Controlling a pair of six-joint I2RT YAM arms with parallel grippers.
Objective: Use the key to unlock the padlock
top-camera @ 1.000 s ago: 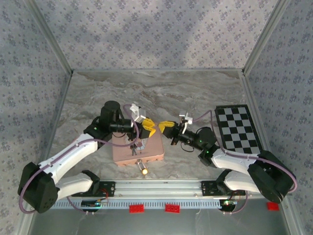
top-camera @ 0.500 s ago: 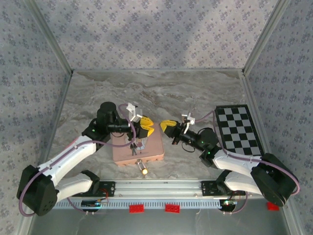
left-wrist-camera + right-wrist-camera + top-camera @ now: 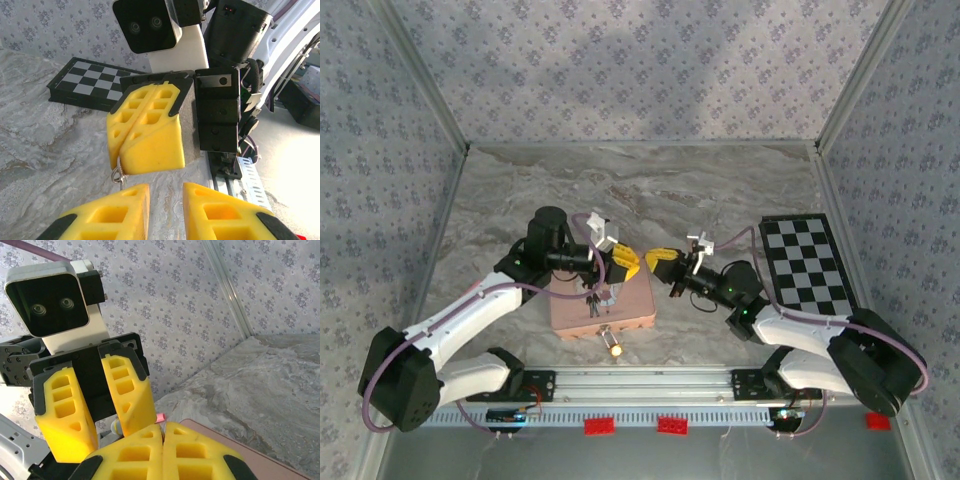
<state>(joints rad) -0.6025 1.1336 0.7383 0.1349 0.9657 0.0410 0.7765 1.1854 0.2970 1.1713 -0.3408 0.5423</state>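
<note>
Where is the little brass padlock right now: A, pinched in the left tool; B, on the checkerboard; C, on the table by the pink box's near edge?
C: the padlock lies on the table just in front of the pink box.

Only a sliver of what is probably the small thin metal key (image 3: 118, 176) pokes from between the pressed yellow foam fingers of the right claw (image 3: 125, 154); the rest is hidden. From above, the tiny brass-gold padlock (image 3: 613, 347), by the near edge of the marbled grey table (image 3: 720, 190), is too small to show how its shackle stands. The dark bits (image 3: 592, 300) on the pink rectangular box (image 3: 625, 312) are too small to tell apart.
</note>
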